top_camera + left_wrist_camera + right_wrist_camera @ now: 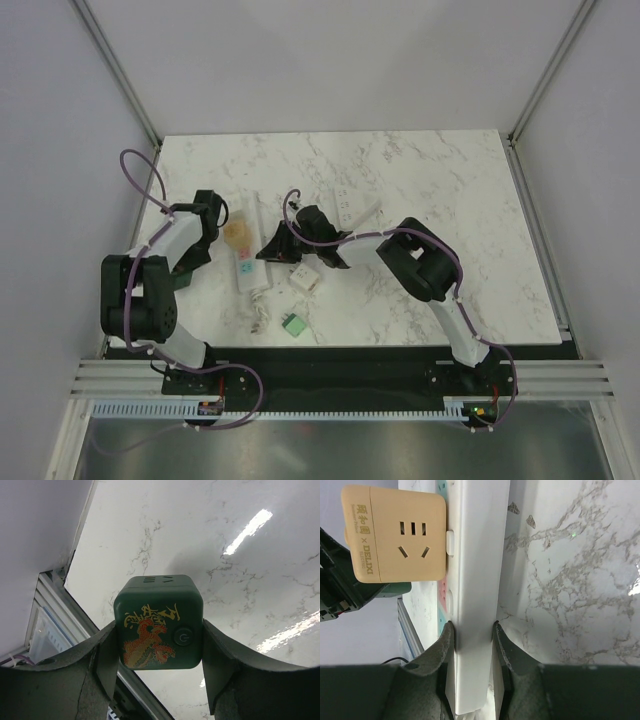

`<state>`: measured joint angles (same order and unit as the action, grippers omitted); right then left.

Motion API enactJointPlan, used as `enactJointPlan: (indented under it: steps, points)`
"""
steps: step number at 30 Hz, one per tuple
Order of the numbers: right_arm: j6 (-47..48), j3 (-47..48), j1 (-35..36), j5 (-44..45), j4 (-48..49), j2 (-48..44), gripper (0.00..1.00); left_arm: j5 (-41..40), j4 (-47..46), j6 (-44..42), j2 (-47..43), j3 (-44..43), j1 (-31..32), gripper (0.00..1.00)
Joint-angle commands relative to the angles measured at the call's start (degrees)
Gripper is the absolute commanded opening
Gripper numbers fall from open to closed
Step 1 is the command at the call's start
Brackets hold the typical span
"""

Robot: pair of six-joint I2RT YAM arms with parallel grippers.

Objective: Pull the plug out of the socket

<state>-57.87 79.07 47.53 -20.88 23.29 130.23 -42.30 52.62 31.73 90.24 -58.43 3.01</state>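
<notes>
Right pincer (472,627) is clenched across the narrow sides of the socket (477,555), a long white strip lying on the desk (570,580) between the two arms. The plug (395,532), a cube adapter, is seated in the socket's coloured face. It shows beige from this side; the dark green one with a dragon print, seen from the left wrist, is a different cube. Left pincer (160,630) grasps the dark green cube by two opposite flat faces.

Both pieces look like stiff, smooth, light plastic. The socket would likely lift with the plug unless pinned, and the glossy cube may slip. A firm grip on the flat faces and a straight pull along the prongs seems best.

A white cube (305,280) and a green cube (292,325) lie near the socket.
</notes>
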Motion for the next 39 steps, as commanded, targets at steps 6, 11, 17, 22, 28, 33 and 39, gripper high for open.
enactJointPlan:
  steps: [6, 11, 17, 22, 28, 33, 39]
  points:
    - [2.6, -2.1, 0.1, 2.0, -2.5, -0.9, 0.00, -0.2, 0.6, 3.5, 0.4, -1.9, -0.6, 0.52]
    - [2.3, -2.1, 0.1, 2.0, -2.2, -0.8, 0.00, 1.3, 0.4, 4.0, 0.8, -1.9, -0.9, 0.76]
    - [2.1, -2.1, 0.1, 1.6, -1.8, -0.7, 0.00, 1.2, 0.5, 4.5, -0.5, -1.6, -1.8, 0.96]
    - [2.1, -2.1, 0.1, 1.4, -1.8, -0.5, 0.00, 2.0, 0.5, 4.3, -2.8, -2.0, -1.8, 1.00]
    - [2.1, -1.7, 0.2, 1.3, -2.0, 0.0, 0.00, 5.0, -0.8, 3.9, -8.0, -1.6, -1.7, 1.00]
    - [2.1, -1.1, 0.2, 1.4, -2.6, 0.4, 0.00, 10.4, -6.2, 0.5, -13.8, 0.3, -1.6, 1.00]
    - [2.5, -0.8, 0.1, 2.1, -3.8, 0.0, 0.00, 17.9, -11.5, -3.8, -20.9, 3.3, -1.7, 1.00]
